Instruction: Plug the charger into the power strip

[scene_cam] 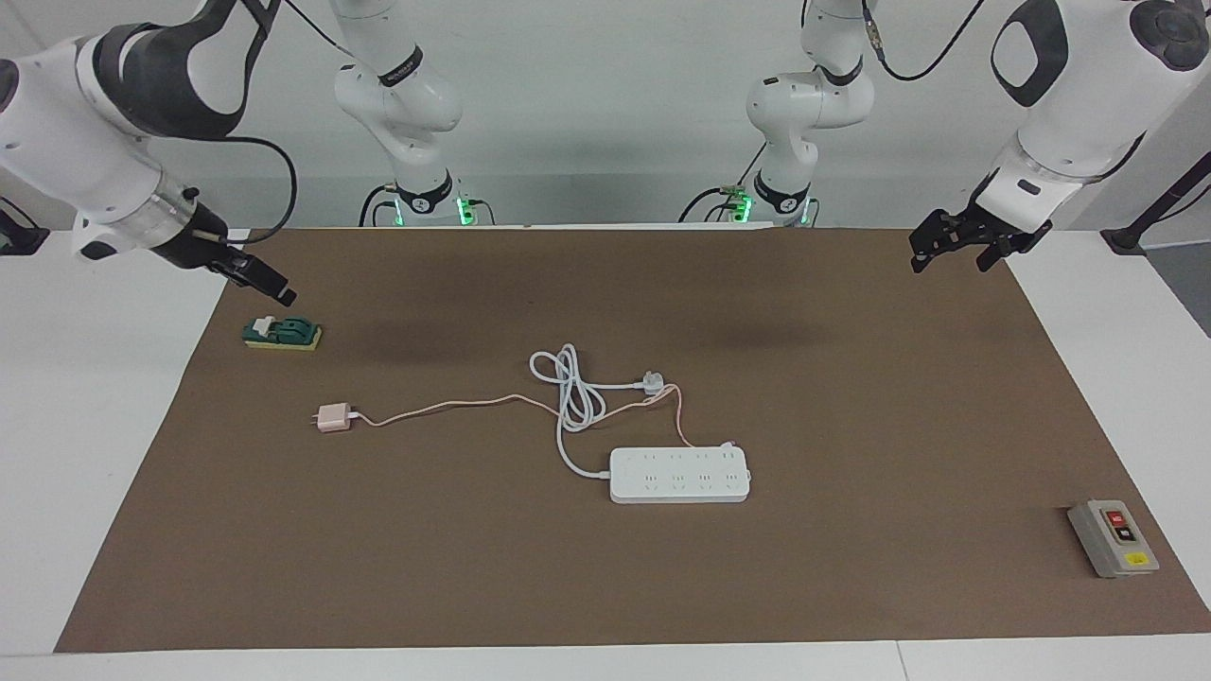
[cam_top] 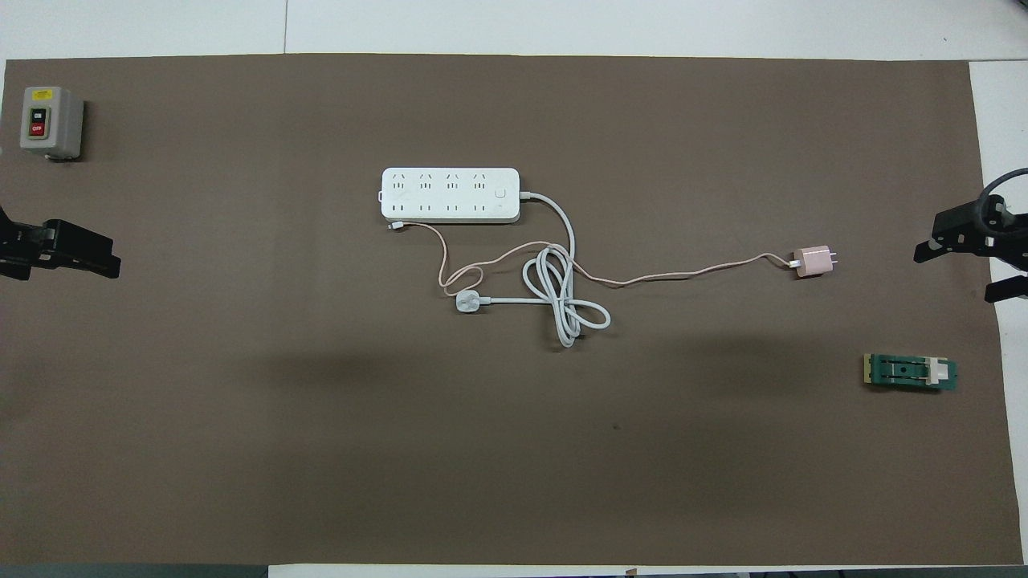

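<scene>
The pale-pink charger (scene_cam: 333, 417) (cam_top: 813, 261) lies on the brown mat toward the right arm's end, prongs pointing away from the strip. Its thin pink cable (scene_cam: 445, 407) runs to the white power strip (scene_cam: 679, 475) (cam_top: 450, 195) in the middle of the mat. The strip's sockets face up and none holds a plug. My right gripper (scene_cam: 279, 293) (cam_top: 956, 277) is open and empty, up over the mat's edge beside the charger. My left gripper (scene_cam: 954, 262) is open and empty, up over the mat's edge at the left arm's end.
The strip's thick white cord (scene_cam: 568, 392) lies coiled nearer to the robots, ending in a white three-pin plug (scene_cam: 653, 382) (cam_top: 467, 302). A green and yellow block (scene_cam: 282, 334) (cam_top: 910, 372) sits on the mat a little to one side of the right gripper. A grey button box (scene_cam: 1113, 537) (cam_top: 50, 122) sits at the left arm's end.
</scene>
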Motion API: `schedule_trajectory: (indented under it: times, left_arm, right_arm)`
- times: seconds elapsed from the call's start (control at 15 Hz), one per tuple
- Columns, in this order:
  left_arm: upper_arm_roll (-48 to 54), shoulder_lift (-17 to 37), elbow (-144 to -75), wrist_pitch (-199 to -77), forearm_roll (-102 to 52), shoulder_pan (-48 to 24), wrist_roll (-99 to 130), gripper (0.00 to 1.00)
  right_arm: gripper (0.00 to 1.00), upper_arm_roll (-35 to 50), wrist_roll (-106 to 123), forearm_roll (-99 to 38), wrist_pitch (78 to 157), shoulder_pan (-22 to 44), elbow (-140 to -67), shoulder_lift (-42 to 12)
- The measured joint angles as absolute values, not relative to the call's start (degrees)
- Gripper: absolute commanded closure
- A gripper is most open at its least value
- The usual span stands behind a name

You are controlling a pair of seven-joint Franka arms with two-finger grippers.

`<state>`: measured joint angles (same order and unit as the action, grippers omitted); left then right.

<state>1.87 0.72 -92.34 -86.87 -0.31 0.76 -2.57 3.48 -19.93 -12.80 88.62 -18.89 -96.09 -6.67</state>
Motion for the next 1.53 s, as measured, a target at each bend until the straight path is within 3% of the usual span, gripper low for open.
schedule_trajectory:
  times: [0.4, 0.86, 1.53]
  left_arm:
    - [1.87, 0.72, -92.34, -86.87, -0.31, 0.76, -2.57, 0.0]
    - [1.87, 0.72, -92.34, -86.87, -0.31, 0.76, -2.57, 0.0]
    - [2.31, 0.6, -92.33, -86.92, -0.31, 0.22, -2.57, 0.0]
  right_arm:
    - [0.0, 3.29, -28.88, -25.31, 97.13, -26.05, -105.53, -12.94]
    - [0.0, 3.08, -35.41, -35.14, 99.01, -27.46, -105.68, -22.28]
    - [0.0, 3.22, -35.47, -41.11, 105.09, -26.83, -105.26, -27.11]
